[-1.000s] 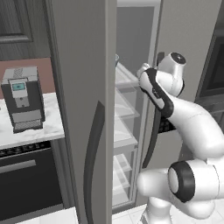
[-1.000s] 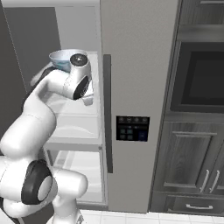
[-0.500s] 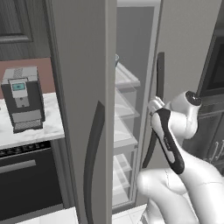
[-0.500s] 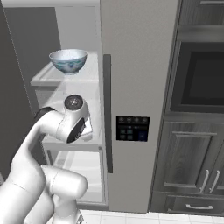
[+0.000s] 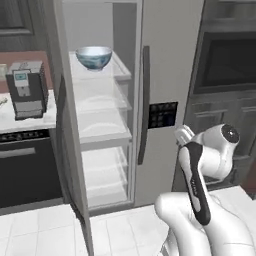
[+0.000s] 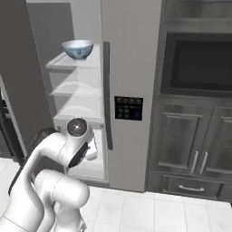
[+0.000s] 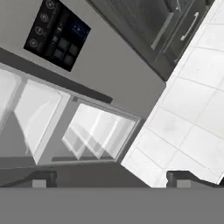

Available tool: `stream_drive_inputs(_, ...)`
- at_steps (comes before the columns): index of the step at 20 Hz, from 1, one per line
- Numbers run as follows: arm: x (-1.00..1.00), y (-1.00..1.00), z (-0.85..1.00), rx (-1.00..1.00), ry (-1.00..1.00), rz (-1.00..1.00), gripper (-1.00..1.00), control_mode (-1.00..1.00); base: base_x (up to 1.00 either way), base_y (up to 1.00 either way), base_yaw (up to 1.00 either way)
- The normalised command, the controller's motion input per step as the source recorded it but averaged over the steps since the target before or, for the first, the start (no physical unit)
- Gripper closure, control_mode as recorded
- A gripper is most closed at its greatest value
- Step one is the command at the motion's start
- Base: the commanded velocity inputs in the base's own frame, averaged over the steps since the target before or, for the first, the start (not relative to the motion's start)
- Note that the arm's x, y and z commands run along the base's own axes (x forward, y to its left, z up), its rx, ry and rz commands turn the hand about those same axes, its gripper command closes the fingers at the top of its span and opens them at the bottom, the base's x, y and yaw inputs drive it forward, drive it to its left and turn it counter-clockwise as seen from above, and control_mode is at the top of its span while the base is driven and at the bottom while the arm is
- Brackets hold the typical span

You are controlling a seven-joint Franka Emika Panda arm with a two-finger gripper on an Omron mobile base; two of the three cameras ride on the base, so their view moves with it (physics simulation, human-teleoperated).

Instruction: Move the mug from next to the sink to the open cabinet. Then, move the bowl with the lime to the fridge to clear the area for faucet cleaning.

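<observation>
On the top shelf of the open fridge [image 5: 170,75] sits the bowl [image 5: 93,57], a white one with a pale blue tint, close to the shelf's front edge and upright; whether the lime is inside it, you cannot tell from these angles. Down below, the arm is folded low in front of the fridge, and the gripper [image 7: 109,177] points at the lower shelves and the white floor tiles [image 7: 192,118], its two dark fingertips [image 7: 41,178] spread wide apart with nothing between them. From the right base view the bowl [image 6: 78,48] stands well above the arm's round wrist joint. On the closed fridge door, a dark control panel [image 5: 162,114] shows small bluish icons, too blurred to read as writing. Off to the left, a coffee machine [image 5: 26,89] stands on the white counter [image 5: 12,118], near its right edge, and its little screen carries no readable label. Right of the fridge, a built-in oven [image 6: 199,63] sits above dark cabinet doors [image 6: 195,145].
</observation>
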Motion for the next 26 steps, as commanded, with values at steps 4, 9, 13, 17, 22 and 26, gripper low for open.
stream_drive_inputs(4,0.0,0.0,0.0,0.0,0.0,0.0,-1.0,1.0,-0.81,-0.01,0.63)
stream_drive_inputs(9,0.0,0.0,0.0,0.0,0.0,0.0,-1.0,1.0,-0.23,0.33,0.89)
stream_drive_inputs(13,0.0,0.0,0.0,0.0,0.0,0.0,-1.0,1.0,-0.32,0.35,0.86)
stream_drive_inputs(17,0.0,0.0,0.0,0.0,0.0,0.0,-1.0,1.0,-0.64,0.52,0.73)
stream_drive_inputs(22,0.0,0.0,0.0,0.0,0.0,0.0,-1.0,1.0,-0.03,1.0,0.29)
stream_drive_inputs(26,0.0,0.0,0.0,0.0,0.0,0.0,-1.0,1.0,1.0,0.89,-0.13)
